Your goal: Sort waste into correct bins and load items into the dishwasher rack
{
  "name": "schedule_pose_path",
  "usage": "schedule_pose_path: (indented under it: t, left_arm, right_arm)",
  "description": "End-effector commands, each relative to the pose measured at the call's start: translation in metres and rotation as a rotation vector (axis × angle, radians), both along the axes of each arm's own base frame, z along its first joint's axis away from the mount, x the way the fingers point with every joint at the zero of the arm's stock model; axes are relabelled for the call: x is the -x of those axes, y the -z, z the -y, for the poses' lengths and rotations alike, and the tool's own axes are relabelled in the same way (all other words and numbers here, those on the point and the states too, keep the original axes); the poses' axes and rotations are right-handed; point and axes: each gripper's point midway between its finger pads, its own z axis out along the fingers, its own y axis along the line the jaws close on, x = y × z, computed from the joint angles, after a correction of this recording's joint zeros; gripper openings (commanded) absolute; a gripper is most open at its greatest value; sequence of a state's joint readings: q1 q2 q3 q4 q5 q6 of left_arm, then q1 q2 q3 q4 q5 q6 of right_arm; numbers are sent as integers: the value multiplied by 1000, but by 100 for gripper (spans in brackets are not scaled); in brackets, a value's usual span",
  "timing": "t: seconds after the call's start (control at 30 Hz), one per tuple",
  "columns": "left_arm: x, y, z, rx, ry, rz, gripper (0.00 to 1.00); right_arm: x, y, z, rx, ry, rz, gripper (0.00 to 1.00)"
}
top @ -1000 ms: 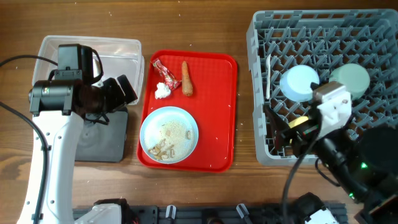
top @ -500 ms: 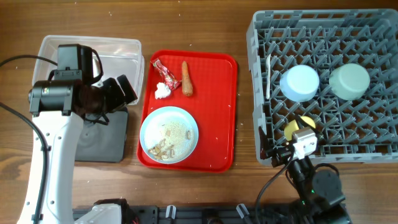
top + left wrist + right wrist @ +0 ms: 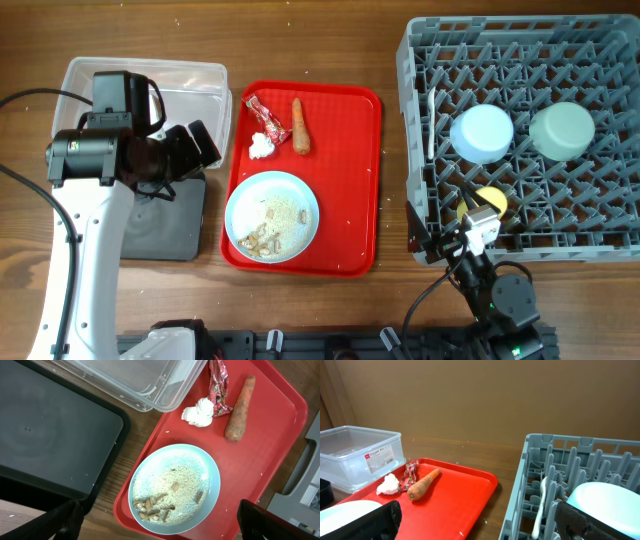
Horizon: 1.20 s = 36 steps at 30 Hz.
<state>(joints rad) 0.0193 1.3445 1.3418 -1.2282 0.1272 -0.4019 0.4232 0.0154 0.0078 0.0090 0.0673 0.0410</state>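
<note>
From above, you'll find the small orange carrot (image 3: 299, 126), the red-and-white crinkled wrapper (image 3: 267, 117) and the crumpled white tissue (image 3: 261, 146) at the far end of the red serving tray (image 3: 352, 150). Expect the carrot to be stiff and prone to rolling, so pinch it across its middle. The other two should be featherlight and soft.

In the left wrist view, your left gripper (image 3: 160, 525) is spread wide and empty, looking down on the light blue round plate (image 3: 212, 477).

In the right wrist view, your right gripper (image 3: 475, 522) is released and low beside the grey pegged dishwasher rack (image 3: 520, 485).
</note>
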Motion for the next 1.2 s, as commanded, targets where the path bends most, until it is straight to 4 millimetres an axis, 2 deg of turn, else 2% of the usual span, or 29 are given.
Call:
schedule_pose_path:
  t: [0.0, 0.33, 0.4, 0.47, 0.53, 0.57, 0.63, 0.67, 0.73, 0.77, 0.8, 0.87, 0.9, 0.97, 1.07, 1.17]
  left_arm:
    - [0, -5, -3, -8, -9, 17, 100]
    - [-3, -9, -2, 4, -12, 36, 100]
    - [-1, -13, 18, 114, 29, 36, 100]
    - [-25, -29, 41, 221, 105, 154, 100]
    - [-40, -31, 69, 239, 197, 200, 100]
    - [-45, -22, 89, 225, 254, 189, 92]
    - [-60, 9, 118, 62, 322, 174, 77]
    - [-67, 18, 132, 48, 345, 177, 76]
    - [-84, 51, 177, 64, 396, 169, 75]
    - [-92, 72, 187, 36, 407, 157, 75]
    - [-95, 84, 189, 12, 406, 148, 77]
    - [-109, 128, 189, -49, 372, 105, 81]
    - [-112, 145, 190, -55, 373, 86, 80]
    - [-115, 168, 191, -67, 371, 61, 76]
    - [-118, 192, 183, -119, 356, 35, 73]
    - [-126, 193, 182, -138, 345, 63, 70]
  right_arm:
    - [2, -2, -3, -18, -20, 7, 100]
    - [2, -2, -3, -18, -20, 7, 100]
    - [2, -2, -3, -19, -20, 7, 100]
    - [2, -2, -3, -18, -20, 7, 100]
    - [2, -2, -3, -19, -20, 7, 100]
    - [2, -2, -3, -19, -20, 7, 100]
    - [2, -2, -3, -19, -20, 7, 100]
    - [2, -2, -3, -19, -20, 7, 100]
    - [2, -2, -3, -18, -20, 7, 100]
    - [2, -2, -3, -18, -20, 7, 100]
    - [2, -2, -3, -19, -20, 7, 100]
    - [2, -2, -3, -19, -20, 7, 100]
    - [2, -2, -3, -18, -20, 7, 100]
    - [2, -2, -3, -18, -20, 7, 100]
    - [2, -2, -3, -19, -20, 7, 100]
    - [2, -2, -3, -18, -20, 7, 100]
